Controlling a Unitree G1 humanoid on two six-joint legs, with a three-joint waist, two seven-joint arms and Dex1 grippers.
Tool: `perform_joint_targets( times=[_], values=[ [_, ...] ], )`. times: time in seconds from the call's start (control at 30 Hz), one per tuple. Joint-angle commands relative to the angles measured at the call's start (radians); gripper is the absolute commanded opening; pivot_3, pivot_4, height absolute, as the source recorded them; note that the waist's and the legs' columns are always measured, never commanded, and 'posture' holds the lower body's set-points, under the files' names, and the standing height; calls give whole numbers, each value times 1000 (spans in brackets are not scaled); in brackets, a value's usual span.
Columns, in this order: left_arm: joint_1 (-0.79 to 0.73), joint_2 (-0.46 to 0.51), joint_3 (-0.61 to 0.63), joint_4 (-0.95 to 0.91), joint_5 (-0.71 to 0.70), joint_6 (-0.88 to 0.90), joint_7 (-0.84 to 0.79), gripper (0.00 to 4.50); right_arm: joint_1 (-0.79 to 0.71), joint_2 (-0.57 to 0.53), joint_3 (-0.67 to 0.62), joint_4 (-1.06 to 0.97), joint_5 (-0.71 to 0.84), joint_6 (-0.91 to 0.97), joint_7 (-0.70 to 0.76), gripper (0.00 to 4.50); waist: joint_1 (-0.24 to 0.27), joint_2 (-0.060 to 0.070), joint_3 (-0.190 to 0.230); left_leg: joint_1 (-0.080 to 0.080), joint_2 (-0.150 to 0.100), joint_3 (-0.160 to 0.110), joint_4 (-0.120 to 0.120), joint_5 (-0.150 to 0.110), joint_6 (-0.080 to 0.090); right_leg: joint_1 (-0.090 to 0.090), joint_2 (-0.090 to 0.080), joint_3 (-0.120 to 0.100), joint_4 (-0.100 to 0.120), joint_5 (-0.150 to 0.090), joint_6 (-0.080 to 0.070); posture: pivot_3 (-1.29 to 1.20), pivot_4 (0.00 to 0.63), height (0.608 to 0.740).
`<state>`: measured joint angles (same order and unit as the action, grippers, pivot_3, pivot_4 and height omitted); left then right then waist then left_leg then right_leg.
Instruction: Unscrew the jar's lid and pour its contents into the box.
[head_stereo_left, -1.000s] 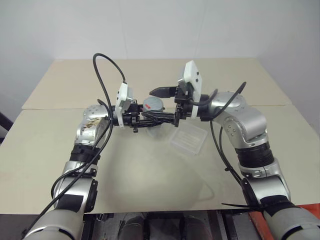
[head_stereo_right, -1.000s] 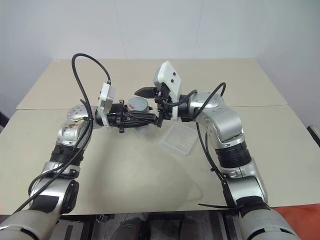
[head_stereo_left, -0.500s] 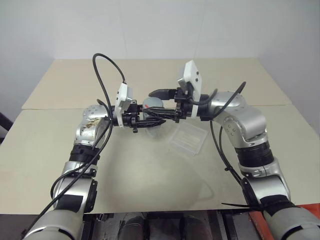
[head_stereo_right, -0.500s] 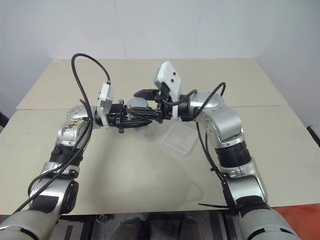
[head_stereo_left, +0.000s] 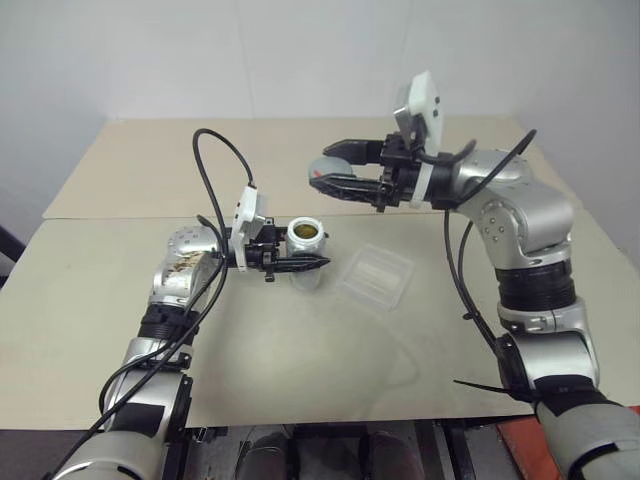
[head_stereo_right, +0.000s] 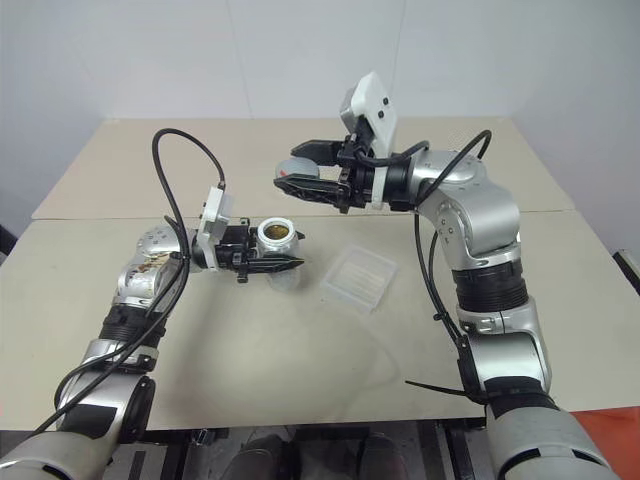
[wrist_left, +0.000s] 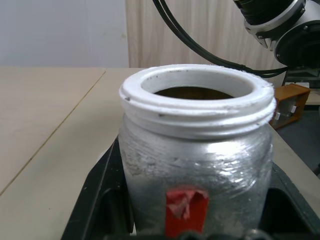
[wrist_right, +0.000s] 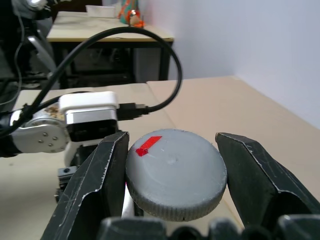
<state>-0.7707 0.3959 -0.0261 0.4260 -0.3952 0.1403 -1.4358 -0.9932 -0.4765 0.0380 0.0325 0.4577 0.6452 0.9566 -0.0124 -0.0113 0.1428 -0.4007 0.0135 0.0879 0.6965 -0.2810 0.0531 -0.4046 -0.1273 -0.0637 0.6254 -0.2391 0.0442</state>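
While the left pincer clamps the jar by its sides near the middle of the surface, the jar stands upright with its mouth open and something brownish inside. Just right of it lies the box, flat on the surface. Above and farther back, the right pincer grips the lid between its fingers, well apart from the jar.

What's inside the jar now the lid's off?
The jar, gripped by the left gripper, shows brownish contents near its open mouth. How deep they go is hidden by its wrapped wall.
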Motion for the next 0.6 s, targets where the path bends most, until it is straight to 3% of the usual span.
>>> perform_joint_targets(
  times=[0.03, 0.3, 0.6],
  values=[
    [-41, 9, 28, -4, -11, -24, 21, 2116, 88, -65, -94, -37, -6, -54, -26, 2732, 8, 0, 0, 0, 0, 0, 0, 0, 0, 0, 0, 0, 0, 0, 0, 0, 150, 740],
    [-60, 9, 63, 26, -14, -45, 67, 2116, 409, -197, -242, -77, -76, -142, -142, 2732, 13, 0, 0, 0, 0, 1, 0, 0, 0, 0, -1, -1, -1, 0, 0, 0, 150, 740],
    [-60, -18, 54, 40, -3, -68, 98, 2116, 532, -109, -247, 47, -205, -162, -426, 2732, -3, 0, 0, 2, 0, 2, 0, 0, 0, 1, -1, 0, -1, 0, 0, 0, 150, 740]
  ],
)
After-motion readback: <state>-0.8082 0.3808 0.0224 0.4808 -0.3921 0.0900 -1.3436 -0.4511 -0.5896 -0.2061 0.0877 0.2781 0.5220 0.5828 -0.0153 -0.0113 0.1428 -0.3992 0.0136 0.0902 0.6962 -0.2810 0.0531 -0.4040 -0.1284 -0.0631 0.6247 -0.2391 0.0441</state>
